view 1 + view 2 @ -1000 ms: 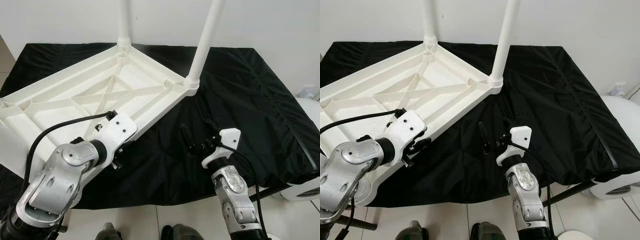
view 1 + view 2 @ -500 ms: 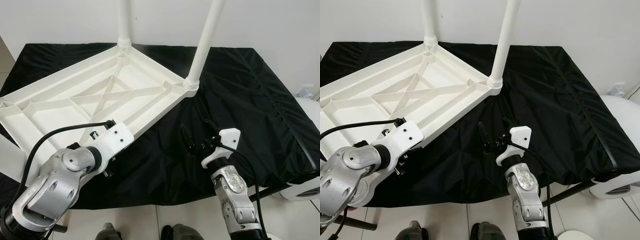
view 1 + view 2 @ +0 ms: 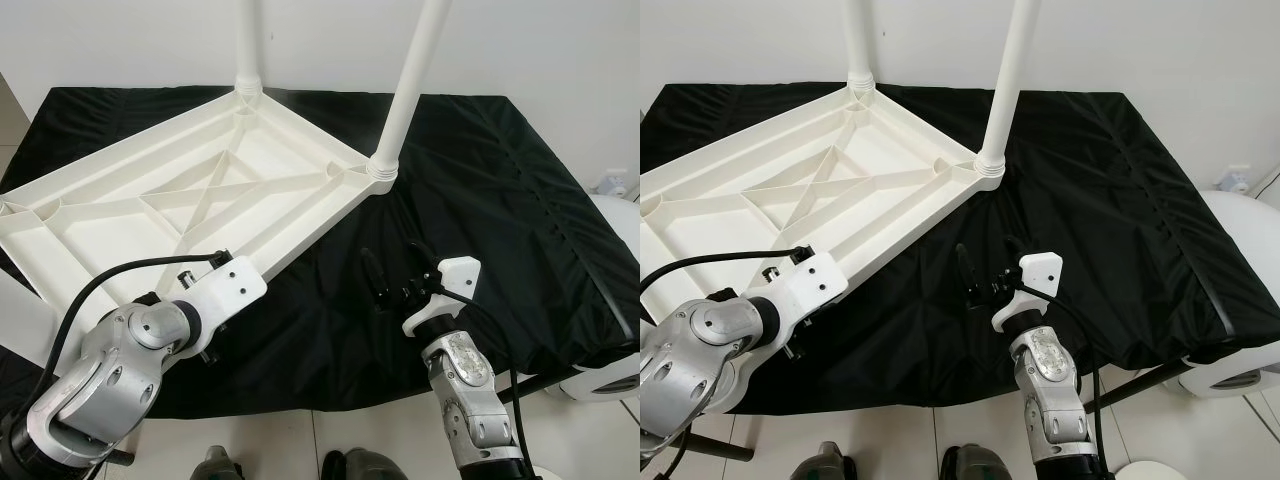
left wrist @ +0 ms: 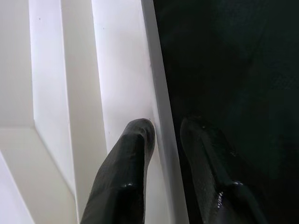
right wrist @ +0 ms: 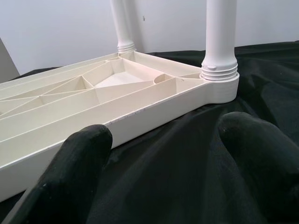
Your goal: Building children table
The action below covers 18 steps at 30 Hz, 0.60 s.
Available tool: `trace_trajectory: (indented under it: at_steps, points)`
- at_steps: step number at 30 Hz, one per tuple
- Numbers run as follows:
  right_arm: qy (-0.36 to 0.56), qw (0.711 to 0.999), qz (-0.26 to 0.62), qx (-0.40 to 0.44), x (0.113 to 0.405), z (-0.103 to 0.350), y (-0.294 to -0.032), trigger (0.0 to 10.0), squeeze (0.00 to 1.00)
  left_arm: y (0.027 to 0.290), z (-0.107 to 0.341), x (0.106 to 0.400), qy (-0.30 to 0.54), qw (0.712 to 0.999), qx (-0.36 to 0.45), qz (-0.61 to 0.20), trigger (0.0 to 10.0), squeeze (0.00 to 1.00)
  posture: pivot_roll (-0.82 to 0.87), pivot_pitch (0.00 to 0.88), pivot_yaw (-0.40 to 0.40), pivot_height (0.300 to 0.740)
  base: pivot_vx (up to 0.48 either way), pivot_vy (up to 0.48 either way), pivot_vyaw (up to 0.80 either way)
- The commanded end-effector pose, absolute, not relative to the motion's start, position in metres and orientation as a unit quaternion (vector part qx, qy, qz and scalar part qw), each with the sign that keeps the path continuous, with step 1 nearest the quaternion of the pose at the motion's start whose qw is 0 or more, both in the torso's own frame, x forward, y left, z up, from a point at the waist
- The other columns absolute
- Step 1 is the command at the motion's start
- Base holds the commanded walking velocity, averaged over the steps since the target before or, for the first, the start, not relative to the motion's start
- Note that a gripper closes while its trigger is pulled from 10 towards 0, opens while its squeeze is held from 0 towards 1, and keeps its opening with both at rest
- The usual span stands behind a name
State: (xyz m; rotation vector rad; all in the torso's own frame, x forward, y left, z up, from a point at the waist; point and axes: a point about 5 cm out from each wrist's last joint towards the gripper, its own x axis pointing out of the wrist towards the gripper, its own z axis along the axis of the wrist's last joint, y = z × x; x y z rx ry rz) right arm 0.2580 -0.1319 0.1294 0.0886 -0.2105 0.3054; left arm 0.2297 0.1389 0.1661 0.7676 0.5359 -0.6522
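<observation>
Cover: I see a wrinkled black cloth point(image 3: 480, 180) draped across the tabletop.
Wall: plain white wall point(image 3: 540, 45) behind it.
Floor: pale tiles point(image 3: 270, 445) below the cloth's near edge.

The upturned tabletop point(image 3: 190, 190) lies on the cloth point(image 3: 480, 180), two legs point(image 3: 405, 90) standing at its far corners.

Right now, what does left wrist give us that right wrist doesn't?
Left wrist: the left gripper straddling the tabletop side wall, one finger inside the frame, the other over the black cloth; nearly shut.

Right wrist: two legs standing upright in the far corner sockets, the ribbed underside of the upside-down top, and the right gripper open over cloth, short of the edge, holding nothing.

Both: white tabletop rim against black cloth.
</observation>
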Motion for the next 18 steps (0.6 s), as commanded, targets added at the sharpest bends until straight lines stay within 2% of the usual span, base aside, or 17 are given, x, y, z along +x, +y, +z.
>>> trace_trajectory:
  at_steps: [1, 10, 11, 14, 15, 16, 18]
  points:
    - [-0.1, 0.983, 0.15, 0.042, 0.257, 0.127, -0.133, 10.0, 0.0, 0.142, 0.163, 0.231, 0.256, 0.845, 0.377, -0.279, 10.0, 0.0, 0.02, 0.065, -0.066, 0.74, 0.0, 0.0, 0.0]
    - [-0.101, 0.983, 0.149, 0.04, 0.257, 0.128, -0.133, 10.0, 0.0, 0.141, 0.156, 0.232, 0.275, 0.848, 0.367, -0.266, 10.0, 0.0, 0.01, 0.065, -0.068, 0.74, 0.0, 0.0, 0.0]
    - [-0.101, 0.983, 0.149, 0.04, 0.256, 0.128, -0.134, 10.0, 0.0, 0.14, 0.155, 0.23, 0.278, 0.846, 0.365, -0.271, 3.6, 0.0, 0.01, 0.067, -0.067, 0.74, 0.0, 0.0, 0.0]
    - [-0.101, 0.983, 0.149, 0.04, 0.256, 0.128, -0.134, 10.0, 0.0, 0.139, 0.154, 0.229, 0.279, 0.845, 0.363, -0.275, 3.6, 0.0, 0.01, 0.067, -0.067, 0.74, 0.0, 0.0, 0.0]
    - [-0.101, 0.983, 0.148, 0.04, 0.256, 0.128, -0.134, 10.0, 0.0, 0.139, 0.153, 0.228, 0.282, 0.845, 0.359, -0.277, 2.4, 0.0, 0.01, 0.067, -0.067, 0.74, 0.0, 0.0, 0.0]
    - [-0.1, 0.983, 0.148, 0.04, 0.256, 0.128, -0.134, 10.0, 0.0, 0.138, 0.153, 0.228, 0.284, 0.847, 0.356, -0.275, 0.0, 0.0, 0.01, 0.068, -0.066, 0.74, 0.0, 0.0, 0.0]
    - [-0.1, 0.983, 0.148, 0.04, 0.256, 0.128, -0.135, 10.0, 0.0, 0.138, 0.153, 0.228, 0.285, 0.849, 0.353, -0.273, 0.0, 0.0, 0.01, 0.07, -0.066, 0.74, 0.0, 0.0, 0.0]
